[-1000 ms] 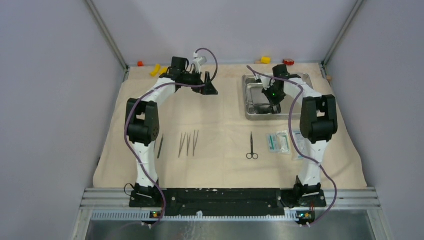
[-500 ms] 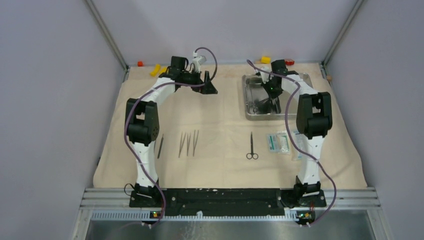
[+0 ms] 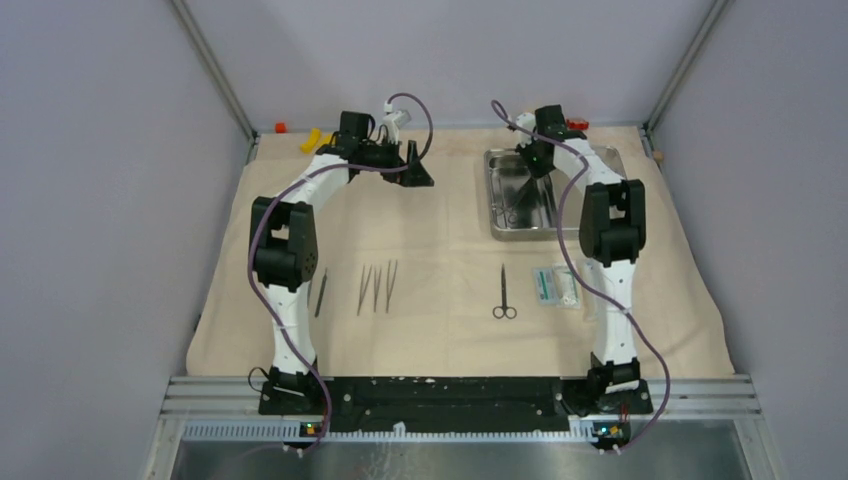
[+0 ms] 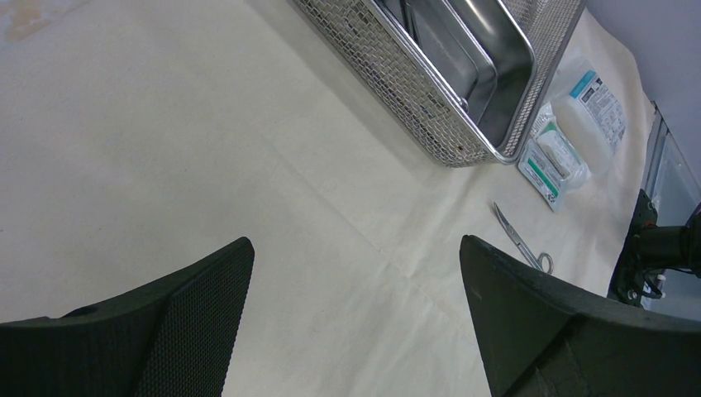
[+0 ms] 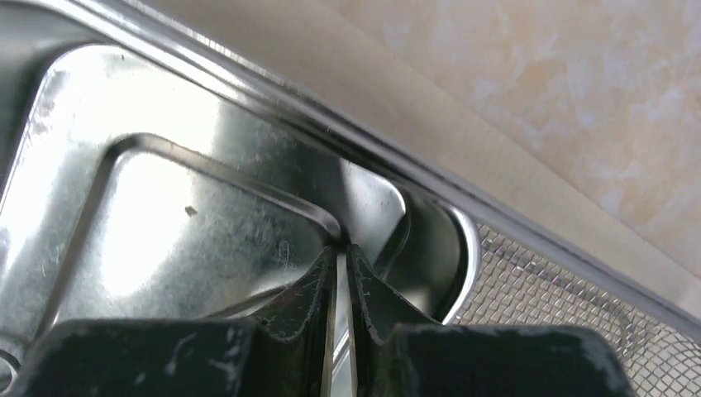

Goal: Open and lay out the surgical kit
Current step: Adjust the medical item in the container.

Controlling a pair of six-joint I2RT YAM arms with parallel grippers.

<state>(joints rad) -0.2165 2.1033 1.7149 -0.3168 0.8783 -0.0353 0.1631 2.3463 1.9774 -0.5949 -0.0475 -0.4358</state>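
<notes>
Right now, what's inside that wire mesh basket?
A shiny steel tray, with the shut right gripper reaching inside it. The mesh basket floor under the tray is covered, so anything there is hidden.

The cloth (image 3: 440, 250) is plain beige, the tray (image 4: 488, 58) mirror-silver in a silver wire-mesh basket (image 4: 388, 66), the packets (image 3: 556, 285) white and teal, the far-left block (image 3: 313, 139) orange-red, the left tool (image 4: 355, 241) black.

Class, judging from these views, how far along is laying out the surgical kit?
Done: the cloth is spread, with tweezers, scissors and packets laid on it. In hand: the right gripper reaches shut inside the tray, which sits in the mesh basket. The left gripper hangs open. Left, probably: setting the tray out.
</notes>
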